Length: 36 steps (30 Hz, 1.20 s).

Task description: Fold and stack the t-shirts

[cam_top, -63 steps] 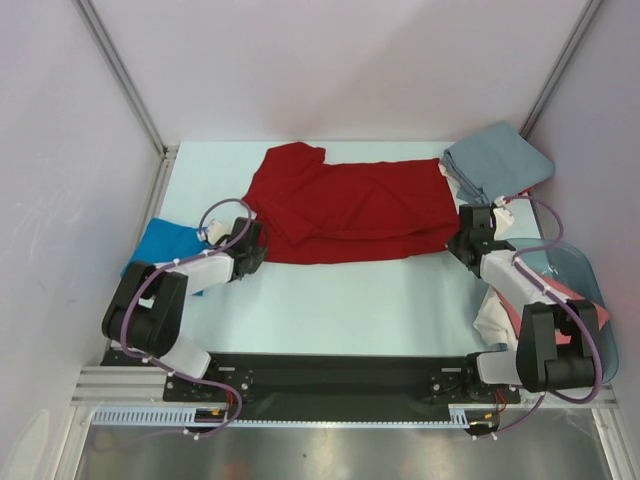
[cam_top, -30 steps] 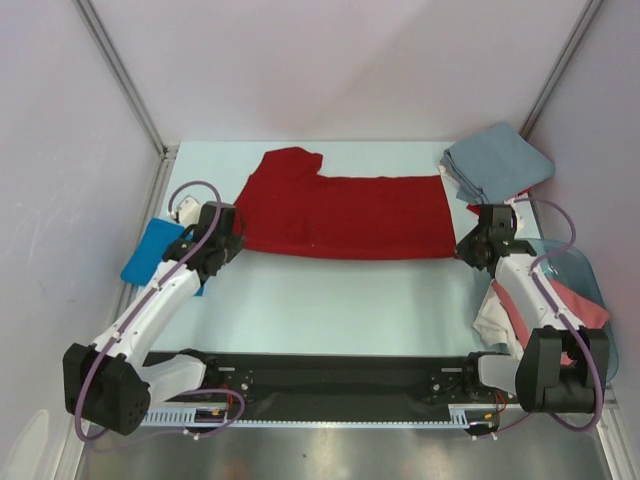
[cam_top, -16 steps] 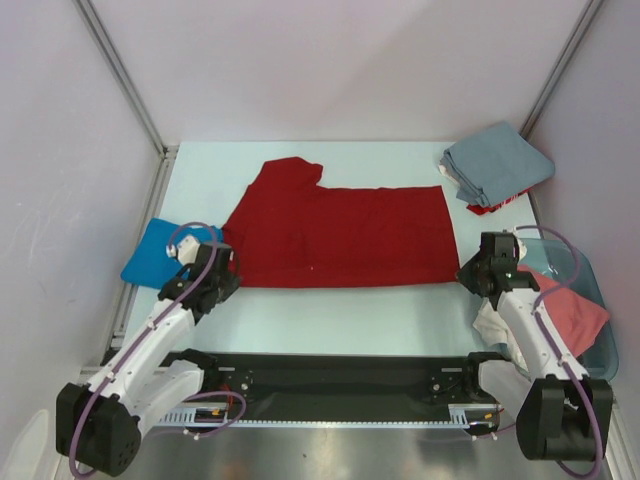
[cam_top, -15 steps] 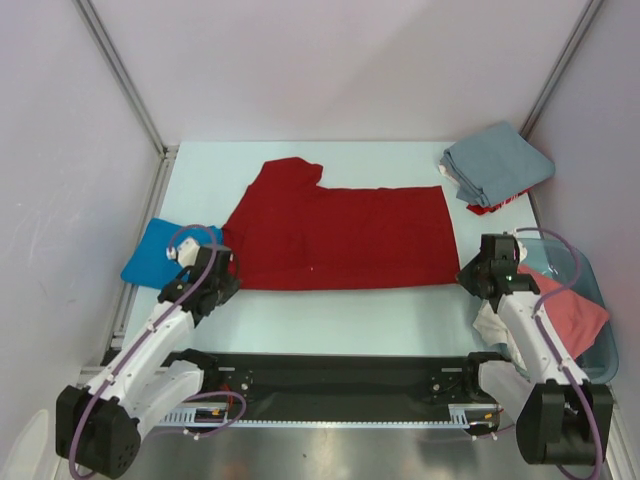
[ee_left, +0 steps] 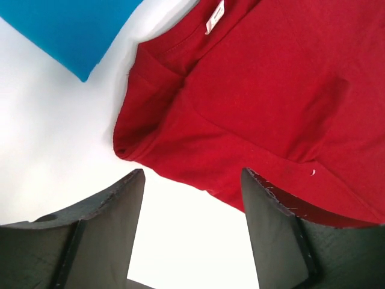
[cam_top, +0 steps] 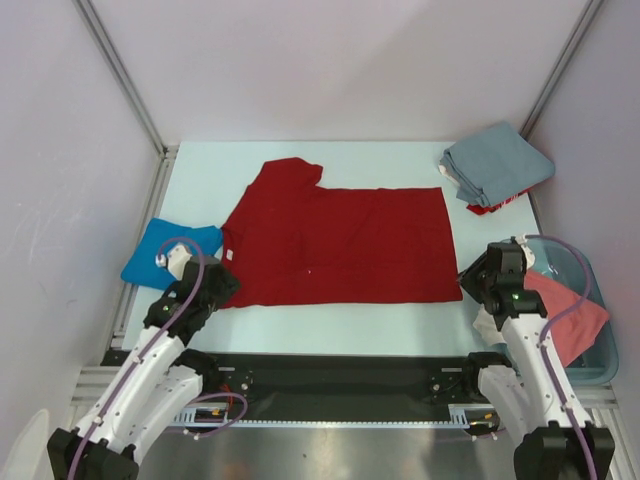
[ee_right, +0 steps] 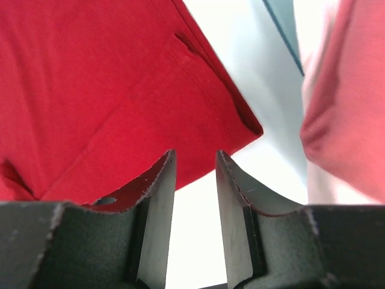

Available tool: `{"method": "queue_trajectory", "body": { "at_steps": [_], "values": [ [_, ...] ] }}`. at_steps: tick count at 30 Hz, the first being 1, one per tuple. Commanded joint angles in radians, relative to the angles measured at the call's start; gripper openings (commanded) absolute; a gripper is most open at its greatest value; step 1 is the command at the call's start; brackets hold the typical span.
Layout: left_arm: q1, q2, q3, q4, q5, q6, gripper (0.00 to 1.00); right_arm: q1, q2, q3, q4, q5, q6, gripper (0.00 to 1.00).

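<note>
A crimson red t-shirt point(cam_top: 340, 245) lies spread flat across the middle of the table, one sleeve pointing to the far left. My left gripper point(cam_top: 227, 284) sits just off its near-left corner, open and empty. In the left wrist view the red t-shirt's point(ee_left: 271, 90) edge lies just past the left gripper point(ee_left: 192, 180), with bare table between the fingers. My right gripper point(cam_top: 466, 285) is at the near-right corner, jaws apart and holding nothing. The right wrist view shows the red corner point(ee_right: 108, 90) just beyond the right gripper point(ee_right: 195, 159).
A folded blue t-shirt point(cam_top: 165, 250) lies at the left edge beside my left arm. A grey-blue folded shirt point(cam_top: 497, 165) tops a small stack at the far right. A translucent blue bin point(cam_top: 590, 290) at the right holds a salmon-pink shirt point(cam_top: 565, 315).
Both arms drew the red t-shirt's near edge toward the front, spreading it flat. Both grippers then opened, let go of its corners and backed off slightly.
</note>
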Motion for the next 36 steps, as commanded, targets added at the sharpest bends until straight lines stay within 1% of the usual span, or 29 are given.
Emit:
{"method": "queue_trajectory", "body": {
  "at_steps": [1, 3, 4, 5, 6, 7, 9, 10, 11, 13, 14, 15, 16, 17, 18, 19, 20, 21, 23, 24, 26, 27, 28, 29, 30, 31, 32, 33, 36],
  "values": [
    [-0.001, 0.060, 0.078, 0.046, -0.012, 0.091, 0.71, 0.031, 0.078, 0.032, 0.059, -0.033, -0.019, 0.37],
    [0.000, 0.111, 0.108, 0.090, -0.004, 0.145, 0.73, 0.041, 0.145, 0.041, 0.107, -0.061, -0.048, 0.36],
    [0.000, 0.170, 0.143, 0.112, 0.006, 0.173, 0.73, 0.047, 0.170, 0.061, 0.119, -0.064, -0.056, 0.36],
    [0.000, 0.198, 0.162, 0.148, 0.025, 0.225, 0.72, 0.050, 0.193, 0.071, 0.137, -0.069, -0.073, 0.36],
    [0.000, 0.227, 0.202, 0.164, 0.029, 0.242, 0.73, 0.053, 0.222, 0.084, 0.150, -0.072, -0.085, 0.35],
    [0.003, 0.291, 0.225, 0.179, 0.035, 0.259, 0.72, 0.059, 0.271, 0.113, 0.157, -0.075, -0.096, 0.35],
    [0.008, 0.355, 0.266, 0.225, 0.049, 0.300, 0.73, 0.061, 0.328, 0.149, 0.182, -0.076, -0.122, 0.35],
    [0.014, 0.385, 0.306, 0.242, 0.055, 0.314, 0.73, 0.061, 0.382, 0.191, 0.188, -0.075, -0.131, 0.35],
    [0.020, 0.451, 0.329, 0.273, 0.074, 0.331, 0.73, 0.062, 0.412, 0.215, 0.206, -0.072, -0.137, 0.34],
    [0.040, 0.516, 0.407, 0.294, 0.095, 0.342, 0.81, 0.061, 0.478, 0.274, 0.211, -0.063, -0.156, 0.34],
    [0.046, 0.589, 0.435, 0.322, 0.110, 0.363, 0.82, 0.061, 0.539, 0.334, 0.217, -0.047, -0.162, 0.34],
    [0.056, 0.625, 0.494, 0.334, 0.127, 0.368, 0.89, 0.061, 0.579, 0.369, 0.219, -0.041, -0.169, 0.33],
    [0.062, 0.666, 0.528, 0.342, 0.137, 0.372, 0.92, 0.062, 0.611, 0.400, 0.222, -0.030, -0.174, 0.33],
    [0.066, 0.700, 0.561, 0.359, 0.149, 0.389, 0.92, 0.061, 0.681, 0.461, 0.228, -0.014, -0.180, 0.32],
    [0.076, 0.776, 0.626, 0.368, 0.172, 0.395, 0.94, 0.061, 0.714, 0.494, 0.229, -0.006, -0.188, 0.31],
    [0.079, 0.813, 0.665, 0.370, 0.177, 0.399, 0.95, 0.061, 0.746, 0.524, 0.229, 0.015, -0.191, 0.31],
    [0.083, 0.852, 0.702, 0.370, 0.186, 0.406, 0.96, 0.058, 0.819, 0.558, 0.234, 0.022, -0.197, 0.31],
    [0.089, 0.932, 0.776, 0.373, 0.201, 0.414, 0.96, 0.059, 0.852, 0.619, 0.236, 0.028, -0.206, 0.31],
    [0.094, 1.013, 0.852, 0.370, 0.221, 0.429, 0.98, 0.055, 0.927, 0.690, 0.231, 0.042, -0.221, 0.32],
    [0.100, 1.081, 0.921, 0.368, 0.227, 0.434, 1.00, 0.052, 0.996, 0.759, 0.233, 0.043, -0.229, 0.34],
    [0.103, 1.151, 0.986, 0.370, 0.243, 0.443, 1.00, 0.048, 1.062, 0.825, 0.220, 0.055, -0.249, 0.36],
    [0.109, 1.180, 1.044, 0.376, 0.250, 0.445, 1.00, 0.048, 1.131, 0.865, 0.217, 0.060, -0.257, 0.36],
    [0.111, 1.241, 1.073, 0.379, 0.262, 0.446, 1.00, 0.048, 1.164, 0.932, 0.205, 0.068, -0.267, 0.37],
    [0.114, 1.269, 1.105, 0.382, 0.269, 0.451, 1.00, 0.048, 1.199, 0.974, 0.196, 0.075, -0.283, 0.38],
    [0.119, 1.304, 1.168, 0.382, 0.273, 0.454, 1.00, 0.047, 1.231, 1.009, 0.187, 0.082, -0.291, 0.38],
    [0.120, 1.359, 1.202, 0.380, 0.276, 0.458, 1.00, 0.045, 1.295, 1.081, 0.164, 0.097, -0.298, 0.39],
    [0.122, 1.395, 1.237, 0.367, 0.276, 0.469, 1.00, 0.044, 1.323, 1.112, 0.154, 0.103, -0.309, 0.41],
    [0.128, 1.425, 1.312, 0.356, 0.273, 0.472, 1.00, 0.041, 1.349, 1.140, 0.147, 0.109, -0.312, 0.43],
    [0.137, 1.525, 1.430, 0.334, 0.278, 0.489, 1.00, 0.033, 1.446, 1.239, 0.133, 0.108, -0.317, 0.46]
  ]
}}
